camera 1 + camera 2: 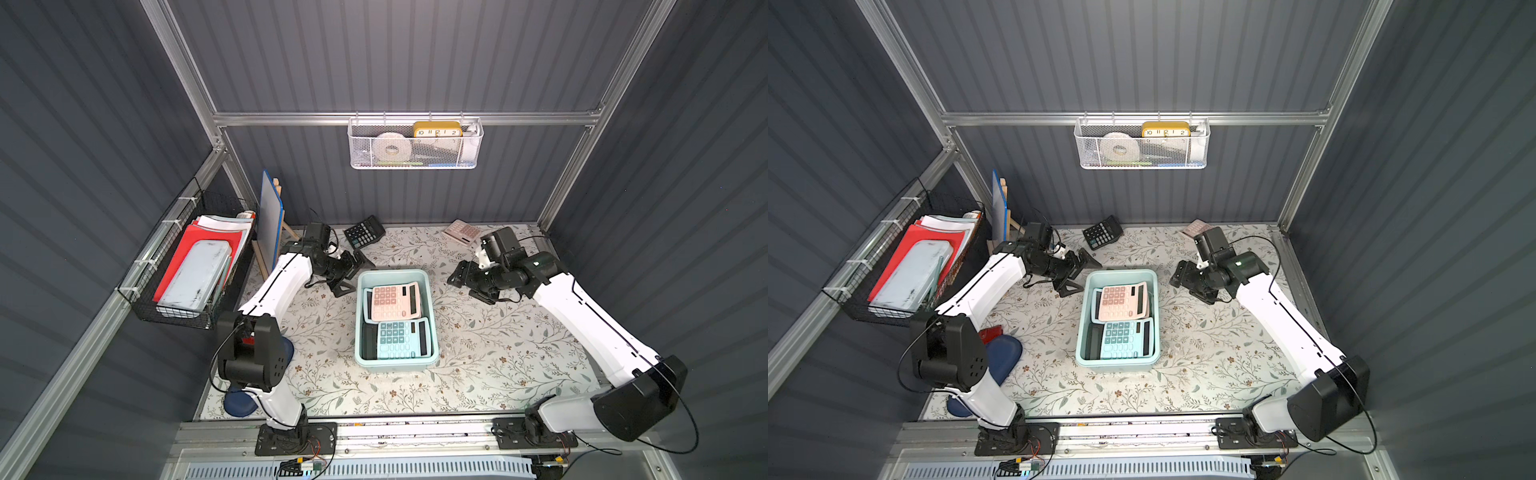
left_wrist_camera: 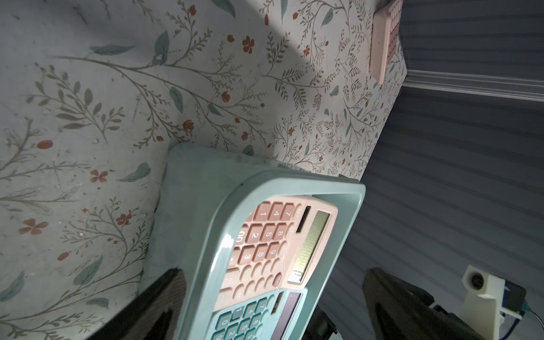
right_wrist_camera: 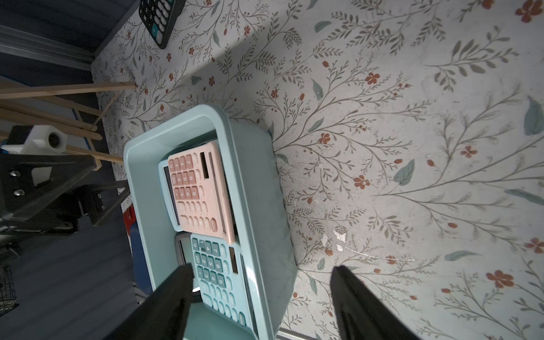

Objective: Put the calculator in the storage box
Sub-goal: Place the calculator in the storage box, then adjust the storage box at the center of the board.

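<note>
Grippers: left gripper (image 1: 353, 276) and right gripper (image 1: 465, 286) both spread, empty, flanking far end of storage box (image 1: 392, 274) at frame centre | box holds pink calculator (image 1: 395, 301) beside teal calculator (image 1: 399, 340), long axes left-right | loose: black calculator (image 1: 364, 231) just up-frame of left gripper, nearer it; pale calculator (image 1: 461, 230) upper right, behind right wrist

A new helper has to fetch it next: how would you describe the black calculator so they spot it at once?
On the floral table, look beyond the mint-blue storage box in the middle, toward the back wall. The black calculator lies flat there, turned at an angle, toward the left side. Its only loose neighbour, the pale pink calculator in the back right corner, is far lighter.
</note>
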Available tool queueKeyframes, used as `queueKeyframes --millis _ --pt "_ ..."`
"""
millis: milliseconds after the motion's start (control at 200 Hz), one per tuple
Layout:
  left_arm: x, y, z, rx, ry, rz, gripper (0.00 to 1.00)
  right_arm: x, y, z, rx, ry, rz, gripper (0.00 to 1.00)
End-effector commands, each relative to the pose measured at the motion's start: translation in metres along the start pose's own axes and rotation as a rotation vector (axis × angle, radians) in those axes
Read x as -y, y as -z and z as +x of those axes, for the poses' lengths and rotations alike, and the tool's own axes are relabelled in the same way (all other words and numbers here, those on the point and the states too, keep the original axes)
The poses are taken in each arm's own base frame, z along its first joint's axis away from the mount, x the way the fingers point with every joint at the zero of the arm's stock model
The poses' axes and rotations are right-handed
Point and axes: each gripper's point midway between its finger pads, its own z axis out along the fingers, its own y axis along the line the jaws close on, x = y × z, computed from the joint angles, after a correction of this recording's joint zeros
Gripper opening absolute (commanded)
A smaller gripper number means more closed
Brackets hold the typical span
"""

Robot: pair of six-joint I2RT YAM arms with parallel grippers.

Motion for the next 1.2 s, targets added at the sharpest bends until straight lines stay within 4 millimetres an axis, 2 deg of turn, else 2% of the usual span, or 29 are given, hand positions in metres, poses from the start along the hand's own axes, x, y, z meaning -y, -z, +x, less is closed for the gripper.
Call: queueKeyframes --millis 0,95,115,230,250,325,520,675,750,845,1066,1196 --pt "-0.003 -0.006 0.011 -0.067 0.009 0.023 0.99 0.004 -0.003 -0.003 -0.027 -0.051 -0.06 0.78" --pt "0.008 -0.014 0.016 -0.102 0.037 0.081 0.99 0.012 -0.006 -0.008 -0.029 -0.075 -0.063 0.78" --pt "0.001 -0.022 0.024 -0.132 0.059 0.076 0.99 0.013 -0.007 -0.009 -0.032 -0.077 -0.061 0.78" --pt "0.012 -0.039 0.043 -0.186 0.022 0.059 0.99 0.018 -0.008 -0.014 -0.035 -0.077 -0.052 0.79" --pt "0.025 -0.036 0.041 -0.176 -0.007 0.076 0.99 0.019 -0.008 -0.015 -0.035 -0.076 -0.049 0.79" --pt "0.036 -0.045 0.049 -0.2 -0.036 0.076 0.99 0.025 -0.009 -0.016 -0.037 -0.081 -0.034 0.79" --pt "0.055 -0.065 0.054 -0.256 -0.082 0.071 0.99 0.045 -0.006 -0.025 -0.027 -0.136 0.0 0.8" --pt "0.067 -0.069 0.055 -0.279 -0.112 0.09 0.99 0.056 -0.001 -0.03 -0.025 -0.189 0.0 0.8" --pt "0.067 -0.066 0.058 -0.284 -0.127 0.082 1.0 0.06 -0.003 -0.03 -0.032 -0.212 -0.009 0.8" --pt "0.057 -0.058 0.055 -0.251 -0.139 0.018 0.99 0.058 -0.008 -0.026 -0.052 -0.232 -0.042 0.8" --pt "0.035 -0.02 0.019 -0.053 -0.102 -0.065 0.99 0.048 -0.028 -0.007 -0.152 -0.284 -0.163 0.77" --pt "0.026 0.0 -0.002 0.021 -0.073 -0.055 0.99 0.03 -0.036 -0.001 -0.202 -0.289 -0.262 0.76"
